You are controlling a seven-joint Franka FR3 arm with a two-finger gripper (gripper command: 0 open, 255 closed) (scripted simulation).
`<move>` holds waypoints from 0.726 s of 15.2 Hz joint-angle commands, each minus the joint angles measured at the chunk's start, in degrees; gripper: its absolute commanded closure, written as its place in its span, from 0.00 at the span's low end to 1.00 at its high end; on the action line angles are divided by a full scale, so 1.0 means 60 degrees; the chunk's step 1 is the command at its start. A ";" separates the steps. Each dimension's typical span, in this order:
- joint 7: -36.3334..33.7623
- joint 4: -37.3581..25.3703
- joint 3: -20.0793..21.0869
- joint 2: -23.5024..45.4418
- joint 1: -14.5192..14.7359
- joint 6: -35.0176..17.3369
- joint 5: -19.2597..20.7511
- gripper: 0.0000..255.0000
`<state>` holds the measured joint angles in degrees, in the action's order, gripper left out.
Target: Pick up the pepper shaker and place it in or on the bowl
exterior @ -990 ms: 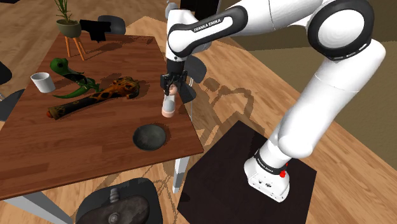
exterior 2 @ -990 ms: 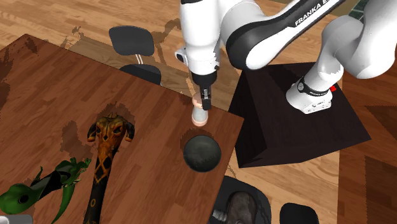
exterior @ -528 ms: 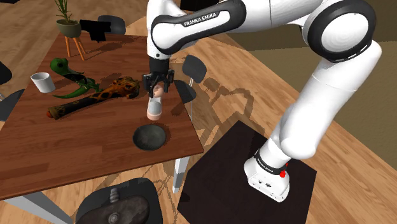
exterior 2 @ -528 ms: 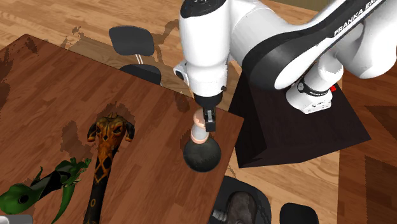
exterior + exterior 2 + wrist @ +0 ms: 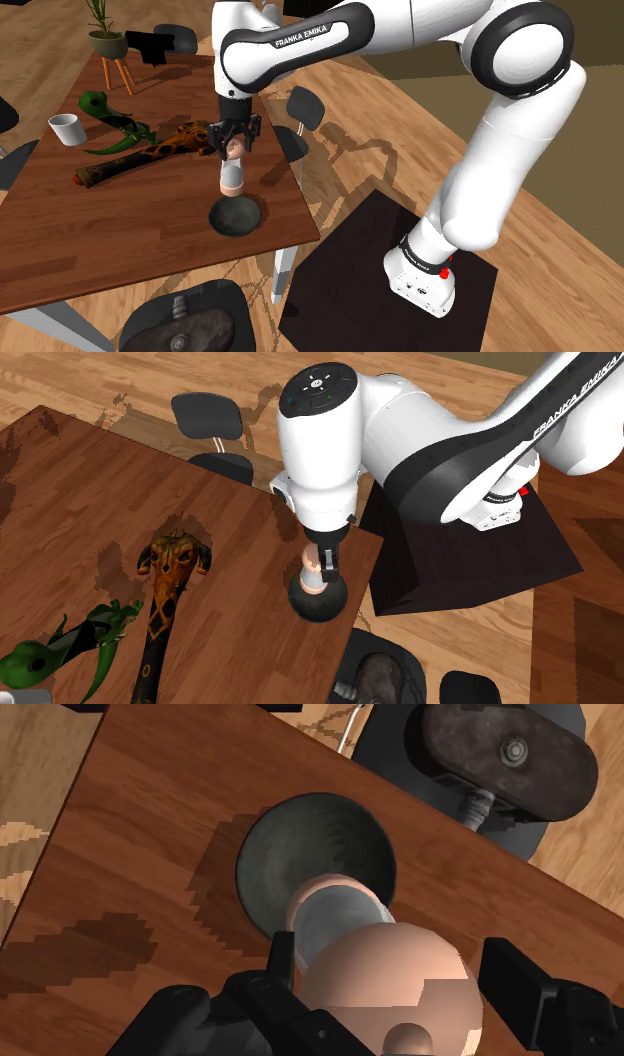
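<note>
Peach pepper shaker (grey-banded waist) hangs above the dark bowl.

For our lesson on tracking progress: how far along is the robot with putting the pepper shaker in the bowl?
Done: the pepper shaker is off the table, clasped by the gripper. In hand: it hangs over the rim of the bowl. Left: probably centre it, lower it into the bowl and let go.
</note>
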<state>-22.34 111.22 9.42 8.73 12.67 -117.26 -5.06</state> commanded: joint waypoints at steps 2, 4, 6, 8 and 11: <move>0.0012 0.0184 0.0000 0.0150 0.0010 -0.0338 0.0011 1.00; 0.0023 0.0310 -0.0001 0.0259 0.0015 -0.0572 0.0020 1.00; 0.0033 0.0428 -0.0002 0.0375 0.0022 -0.0805 0.0029 1.00; 0.0043 0.0537 -0.0004 0.0498 0.0028 -0.1036 0.0039 1.00; 0.0056 0.0686 -0.0009 0.0696 0.0038 -0.1380 0.0057 1.00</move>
<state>-22.04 114.90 9.37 12.59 12.88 -124.76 -4.74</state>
